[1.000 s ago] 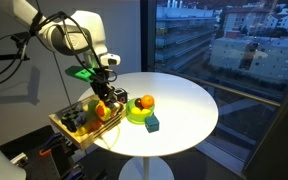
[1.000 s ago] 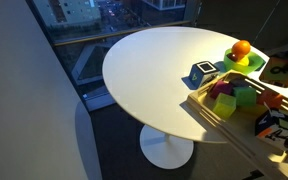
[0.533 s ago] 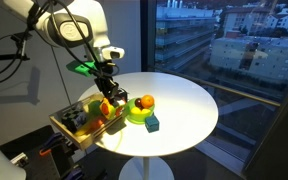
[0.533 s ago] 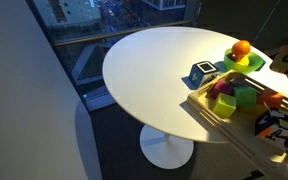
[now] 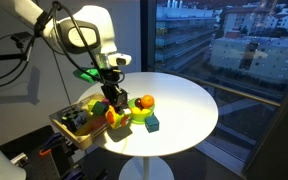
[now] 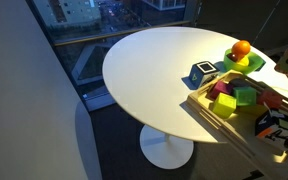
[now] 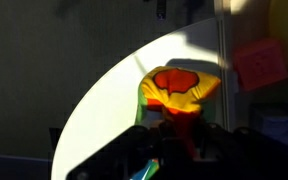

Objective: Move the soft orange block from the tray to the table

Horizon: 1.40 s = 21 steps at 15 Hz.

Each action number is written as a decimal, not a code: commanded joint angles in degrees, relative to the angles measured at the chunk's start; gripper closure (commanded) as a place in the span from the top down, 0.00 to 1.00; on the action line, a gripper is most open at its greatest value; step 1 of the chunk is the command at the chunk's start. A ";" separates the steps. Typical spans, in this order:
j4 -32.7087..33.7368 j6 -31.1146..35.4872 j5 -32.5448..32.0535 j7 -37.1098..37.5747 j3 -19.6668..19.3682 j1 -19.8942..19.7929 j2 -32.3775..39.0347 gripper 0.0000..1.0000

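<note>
My gripper (image 5: pixel 114 106) is shut on the soft orange block (image 5: pixel 115 117), a limp cushion of orange, yellow and red. It holds the block in the air over the tray's near edge, next to the green bowl. In the wrist view the block (image 7: pixel 178 92) hangs between the dark fingers of the gripper (image 7: pixel 181 128), above the white table (image 7: pixel 109 115) beside the tray rim (image 7: pixel 221 50). The wooden tray (image 5: pixel 72 128) sits at the table's edge and also shows in an exterior view (image 6: pixel 216 117). The gripper is not seen there.
A green bowl (image 5: pixel 138 114) with an orange fruit (image 5: pixel 145 102) and a teal block (image 5: pixel 152 123) stand by the tray. The tray holds magenta (image 6: pixel 224 103) and green (image 6: pixel 246 95) blocks. A pink block (image 7: pixel 261 62) shows in the wrist view. The round table's far half is bare.
The gripper has lifted the soft orange block out of the tray and carried it sideways towards the bowl and the table surface.
</note>
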 commanded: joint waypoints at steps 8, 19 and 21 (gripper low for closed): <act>0.12 9.69 -4.81 2.14 -1.53 -0.58 6.75 0.09; 0.01 8.43 -5.38 2.18 -1.34 0.03 6.72 1.00; 0.11 6.52 -4.50 2.08 -1.16 0.40 6.16 1.00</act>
